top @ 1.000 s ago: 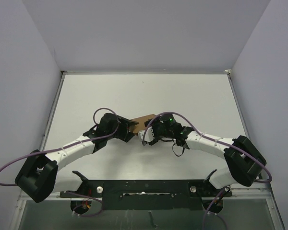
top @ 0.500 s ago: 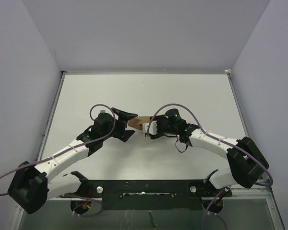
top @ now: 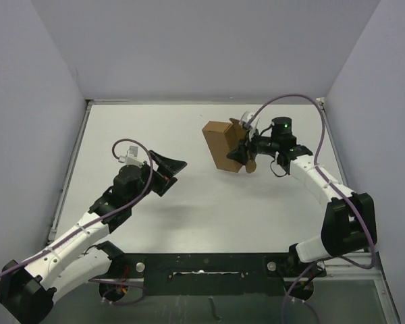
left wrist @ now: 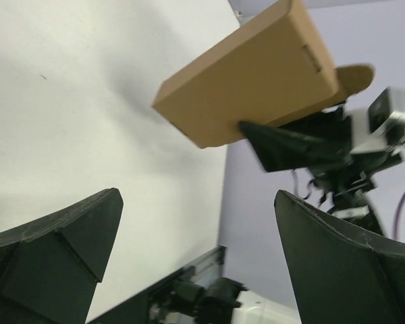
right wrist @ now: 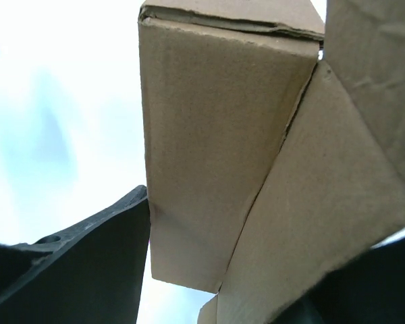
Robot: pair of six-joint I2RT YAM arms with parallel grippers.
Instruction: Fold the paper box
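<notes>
Brown cardboard paper box (top: 221,144): formed rectangular block, end flap (top: 248,165) sticking out.

Left arm's stretched out forward, left gripper (top: 173,177) gaping wide open; right arm's elbow-bent, right gripper (top: 243,154) clamped on the paper box (top: 219,143)

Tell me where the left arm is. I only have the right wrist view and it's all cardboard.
Observer: The left gripper is open and empty, off to the left of the paper box, not touching it.
Operator: So only the right one holds it?
Observer: Yes, the right gripper alone grips the box at its right end.
Operator: Anything unfolded?
Observer: In the left wrist view, one rounded flap sticks out past the gripped end.
</notes>
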